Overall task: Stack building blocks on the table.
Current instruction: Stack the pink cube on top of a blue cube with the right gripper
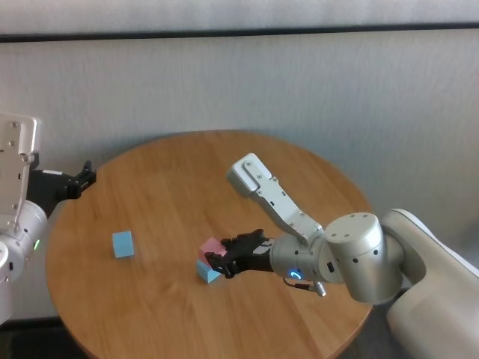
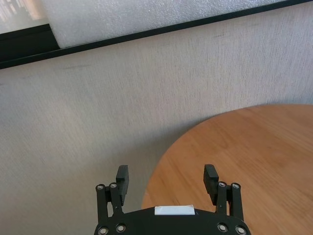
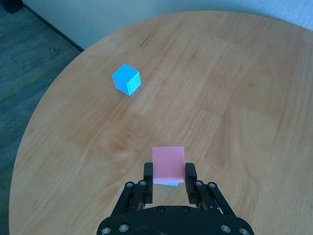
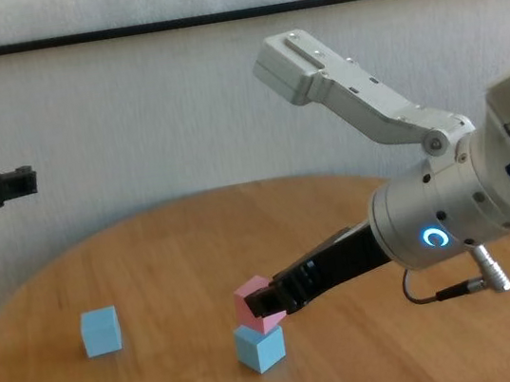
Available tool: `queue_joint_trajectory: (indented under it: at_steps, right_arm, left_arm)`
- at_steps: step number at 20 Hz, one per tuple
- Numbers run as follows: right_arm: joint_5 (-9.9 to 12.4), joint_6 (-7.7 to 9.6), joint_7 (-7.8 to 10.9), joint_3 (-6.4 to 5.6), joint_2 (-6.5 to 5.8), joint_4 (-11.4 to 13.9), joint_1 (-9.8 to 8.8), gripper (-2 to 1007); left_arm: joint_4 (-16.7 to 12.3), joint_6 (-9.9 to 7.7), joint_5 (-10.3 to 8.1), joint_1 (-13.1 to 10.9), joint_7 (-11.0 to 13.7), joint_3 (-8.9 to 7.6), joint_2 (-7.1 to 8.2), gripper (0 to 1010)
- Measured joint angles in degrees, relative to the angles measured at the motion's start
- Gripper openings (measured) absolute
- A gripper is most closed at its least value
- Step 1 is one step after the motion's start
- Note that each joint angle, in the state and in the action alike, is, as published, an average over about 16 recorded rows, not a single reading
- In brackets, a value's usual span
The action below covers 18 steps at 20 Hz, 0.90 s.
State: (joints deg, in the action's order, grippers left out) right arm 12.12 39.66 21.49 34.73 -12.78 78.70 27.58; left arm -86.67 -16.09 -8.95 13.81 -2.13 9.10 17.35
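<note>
My right gripper [image 1: 218, 261] is shut on the pink cube [image 1: 212, 247] and holds it on top of a light blue cube [image 1: 207, 273] near the middle of the round wooden table [image 1: 187, 172]. In the chest view the pink cube [image 4: 256, 303] sits slightly tilted on the blue one [image 4: 260, 348]. In the right wrist view the fingers [image 3: 148, 170] flank the pink cube [image 3: 168, 163], and only a sliver of the blue cube [image 3: 170, 184] shows beneath. The second light blue cube [image 1: 123, 244] stands alone to the left. My left gripper [image 2: 166, 178] is open and empty, off the table's left edge.
The lone blue cube also shows in the chest view [image 4: 100, 330] and the right wrist view [image 3: 126, 80]. A pale wall runs behind the table. My left arm [image 1: 19, 187] hangs parked beside the table's left rim.
</note>
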Motion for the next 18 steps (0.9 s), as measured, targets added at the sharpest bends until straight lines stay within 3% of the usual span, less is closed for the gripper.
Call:
queue_joint_trajectory:
  at_steps: [18]
  right_arm:
    - [-2.5,1.04,1.68,-0.10,1.94,-2.5,1.32,364]
  left_arm:
    - [0.0,0.00,0.00,0.0,0.0,0.00,0.00,1002]
